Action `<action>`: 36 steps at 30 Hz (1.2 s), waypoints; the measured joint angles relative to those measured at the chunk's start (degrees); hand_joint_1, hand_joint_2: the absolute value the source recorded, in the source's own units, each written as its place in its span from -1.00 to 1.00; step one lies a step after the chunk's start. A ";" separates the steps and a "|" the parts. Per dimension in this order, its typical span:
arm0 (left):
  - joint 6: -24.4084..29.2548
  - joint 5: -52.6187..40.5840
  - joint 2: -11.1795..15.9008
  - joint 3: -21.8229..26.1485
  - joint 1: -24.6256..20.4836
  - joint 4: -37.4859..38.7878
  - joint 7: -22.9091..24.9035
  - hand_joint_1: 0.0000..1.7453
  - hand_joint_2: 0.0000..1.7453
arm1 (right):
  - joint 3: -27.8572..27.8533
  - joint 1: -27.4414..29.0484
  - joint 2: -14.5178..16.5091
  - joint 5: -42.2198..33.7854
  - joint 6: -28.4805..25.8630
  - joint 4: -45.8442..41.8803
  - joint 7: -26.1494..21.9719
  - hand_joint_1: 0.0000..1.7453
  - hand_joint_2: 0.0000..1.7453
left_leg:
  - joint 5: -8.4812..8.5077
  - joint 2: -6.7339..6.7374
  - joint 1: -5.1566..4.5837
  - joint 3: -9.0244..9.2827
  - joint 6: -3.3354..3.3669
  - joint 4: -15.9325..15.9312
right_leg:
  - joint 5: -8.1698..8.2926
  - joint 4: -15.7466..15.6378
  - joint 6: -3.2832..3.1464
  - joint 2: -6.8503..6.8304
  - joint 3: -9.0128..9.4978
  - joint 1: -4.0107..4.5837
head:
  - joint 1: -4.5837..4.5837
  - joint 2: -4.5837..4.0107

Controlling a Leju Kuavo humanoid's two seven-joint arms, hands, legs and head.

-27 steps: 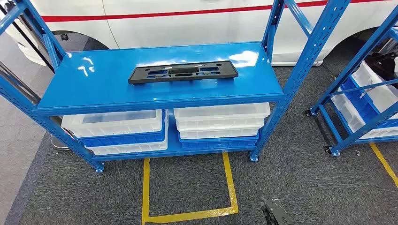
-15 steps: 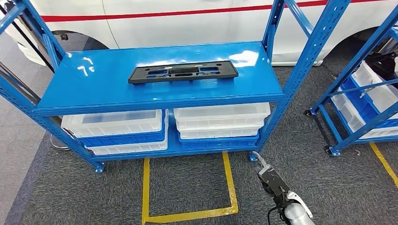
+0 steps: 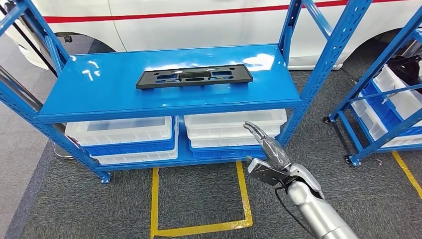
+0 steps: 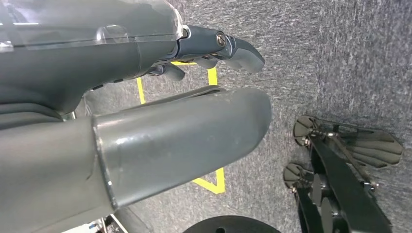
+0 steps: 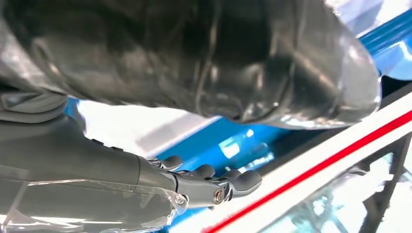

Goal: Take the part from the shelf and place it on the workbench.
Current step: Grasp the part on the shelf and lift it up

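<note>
Holding the right hand (image 3: 266,149) out in front of the lower level of the blue shelf (image 3: 99,94), fingers (image 3: 254,130) stretched forward and spread, gripping nothing. Showing the same in the right wrist view: right hand (image 5: 121,165) with its dark fingers (image 5: 238,182) lying straight, well apart from the thick thumb, nothing between them. Pointing towards the stacked white bins (image 3: 234,124) on the shelf's bottom level, touching none of them. Trailing a silver forearm down to the lower edge of the head view.

Hanging the left hand (image 4: 145,97) low over the grey carpet (image 4: 340,58), fingers (image 4: 238,46) extended and clear of the thumb, carrying nothing.

Leaving the part (image 3: 194,76), a long flat black plate with cut-outs, lying flat on the shelf's top surface, about midway along it and nearer the back edge, well above and apart from the right hand.

Keeping two stacks of white and blue bins side by side under that surface, one at the left (image 3: 124,137), one at the right. Marking the carpet in front of the shelf with a rectangle of yellow tape (image 3: 199,229), beside the right arm. Standing behind the shelf, a white car (image 3: 149,15) with a red stripe. Standing at the right, a second blue rack (image 3: 378,99) on castors, also loaded with white and blue bins.
</note>
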 joint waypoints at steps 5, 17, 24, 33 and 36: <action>-0.38 -1.22 0.00 0.43 -0.24 0.13 0.51 -1.00 -1.00 | 5.14 -3.29 -0.03 7.96 -3.03 -2.43 3.26 -1.00 -1.00 | 0.00 0.01 0.00 0.00 0.00 0.00 | 0.00 0.00 0.00 0.00 0.00 0.00 | 0.01 0.01; -1.23 -4.30 0.00 1.40 -0.67 0.44 1.60 -1.00 -1.00 | 19.58 -13.14 -0.17 25.40 -8.13 -7.85 11.41 -1.00 -1.00 | 0.01 0.02 0.00 -0.01 -0.01 0.00 | 0.00 0.01 0.00 0.00 0.00 0.00 | 0.01 0.00; -2.07 -6.14 0.01 1.66 -0.98 0.67 2.32 -1.00 -1.00 | 28.55 -20.25 -0.35 34.32 -9.14 -9.41 15.84 -1.00 -1.00 | 0.02 0.02 0.00 -0.01 -0.02 0.00 | 0.00 0.01 0.00 0.01 -0.02 0.00 | 0.00 0.01; -3.49 -7.64 0.01 2.53 -1.09 0.67 3.39 -1.00 -1.00 | 33.21 -23.87 -1.70 37.19 -8.78 -9.68 18.88 -1.00 -1.00 | 0.02 0.02 0.00 -0.02 -0.02 0.00 | 0.00 0.00 0.00 0.01 -0.03 -0.01 | 0.00 0.01; -3.61 -7.64 0.00 2.61 -1.10 0.67 3.45 -1.00 -1.00 | 33.60 -24.00 -2.24 37.08 -8.73 -10.00 18.88 -1.00 -1.00 | 0.02 0.03 0.00 -0.03 -0.02 0.01 | 0.00 -0.01 0.00 0.01 -0.03 -0.01 | 0.00 0.00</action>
